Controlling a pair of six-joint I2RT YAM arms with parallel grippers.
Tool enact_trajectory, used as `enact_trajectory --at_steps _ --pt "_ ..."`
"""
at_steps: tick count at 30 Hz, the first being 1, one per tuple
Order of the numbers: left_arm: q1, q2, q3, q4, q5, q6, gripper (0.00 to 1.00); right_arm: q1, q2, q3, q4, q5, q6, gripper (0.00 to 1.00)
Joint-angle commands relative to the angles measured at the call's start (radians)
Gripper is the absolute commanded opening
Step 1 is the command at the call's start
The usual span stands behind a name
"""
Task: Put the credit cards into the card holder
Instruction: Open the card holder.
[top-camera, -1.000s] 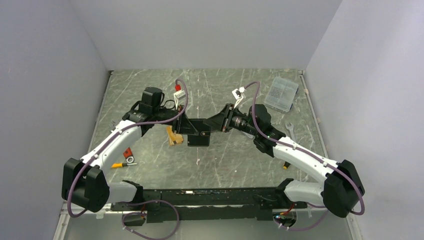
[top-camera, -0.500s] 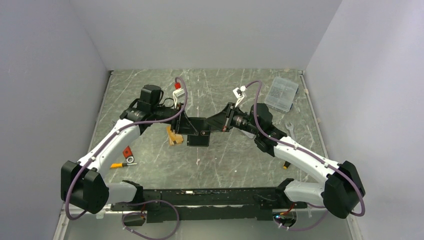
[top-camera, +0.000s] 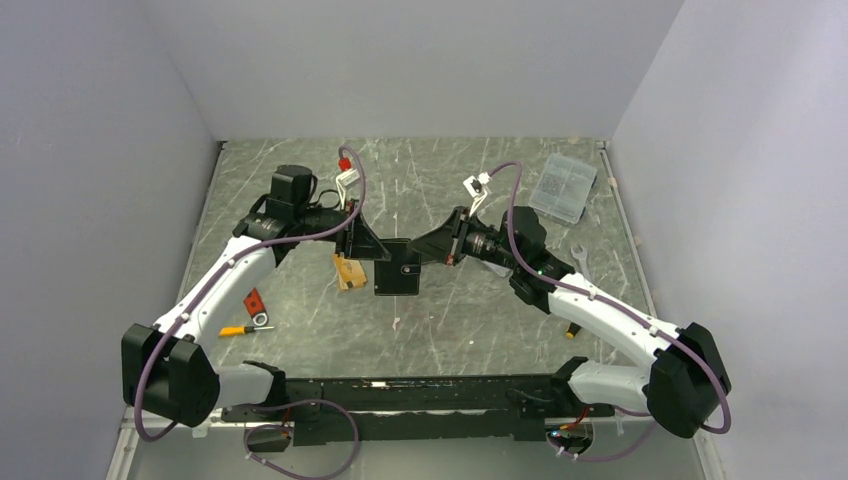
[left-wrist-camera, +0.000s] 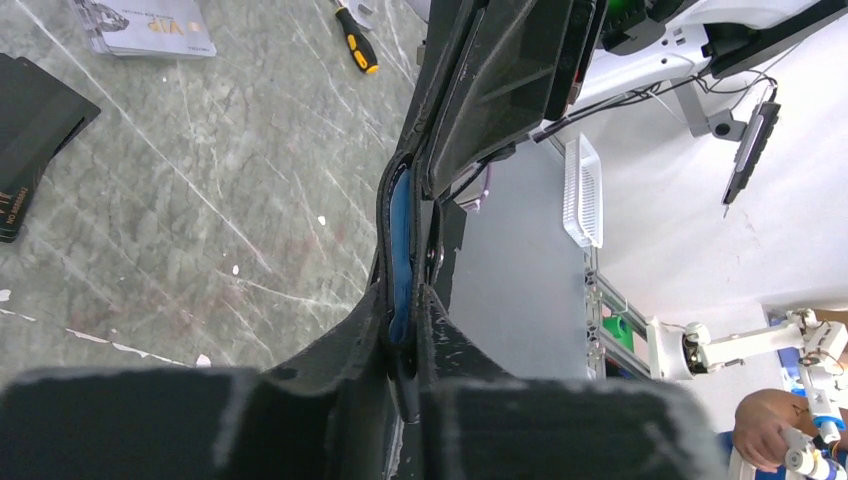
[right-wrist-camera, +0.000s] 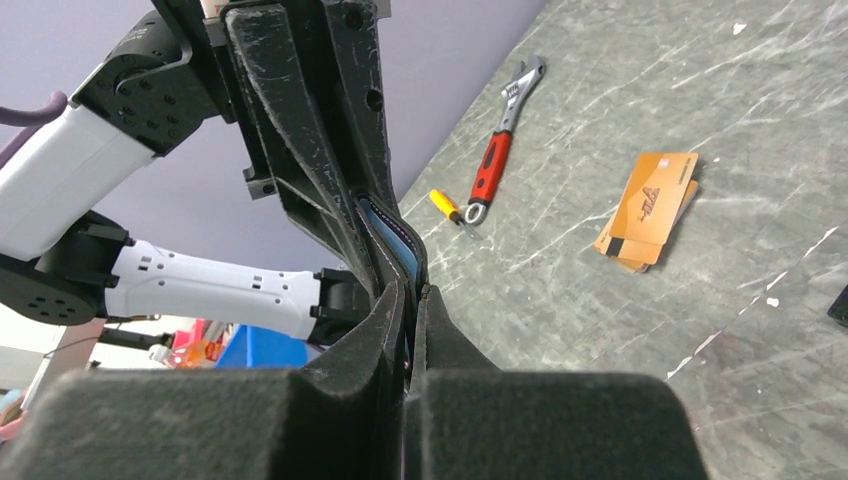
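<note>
The black card holder hangs above the table's middle, held between both grippers. My left gripper pinches its left edge; in the left wrist view the fingers close on the leather, blue lining showing just beyond. My right gripper is shut on the opposite edge, its jaws tight on the holder. The orange-gold credit cards lie flat on the table, under the left gripper. A silver-grey card and black cards lie apart on the table.
A clear plastic box sits at the back right, with a wrench nearer. A red-handled wrench and a yellow screwdriver lie at the left. Grey walls close in both sides and the back.
My left wrist has risen slightly while staying at the holder's edge. The holder has stayed in about the same place. The right arm has stayed in place.
</note>
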Motion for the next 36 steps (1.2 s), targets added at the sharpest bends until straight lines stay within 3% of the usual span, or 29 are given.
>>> enact_trajectory --at_steps 1,2,3,6,9,15,20,27,36 --pt "0.005 -0.016 0.016 0.091 0.015 -0.036 0.1 0.0 -0.013 0.025 0.039 -0.031 -0.017 0.0" --pt "0.005 -0.017 0.013 0.094 0.009 -0.04 0.04 0.0 -0.006 0.028 0.032 -0.024 -0.018 0.0" --pt "0.004 -0.018 0.01 0.095 -0.001 -0.046 0.0 0.0 0.0 0.038 0.015 -0.013 -0.024 0.09" --pt "0.005 -0.021 0.001 0.065 -0.075 -0.052 0.0 0.0 0.007 0.093 -0.128 0.088 -0.075 0.53" --pt "0.012 -0.025 0.017 -0.004 -0.204 -0.046 0.0 0.013 -0.01 0.175 -0.323 0.272 -0.156 0.82" --pt "0.036 -0.005 0.002 -0.039 -0.357 -0.115 0.0 0.198 -0.016 0.238 -0.519 0.689 -0.266 0.78" --pt "0.041 0.015 -0.025 -0.005 -0.348 -0.173 0.0 0.367 0.096 0.304 -0.573 0.943 -0.309 0.68" --pt "0.044 0.005 -0.046 0.016 -0.319 -0.207 0.0 0.473 0.22 0.405 -0.577 1.115 -0.39 0.67" --pt "0.052 -0.001 -0.053 0.036 -0.276 -0.233 0.0 0.501 0.34 0.48 -0.593 1.223 -0.415 0.51"
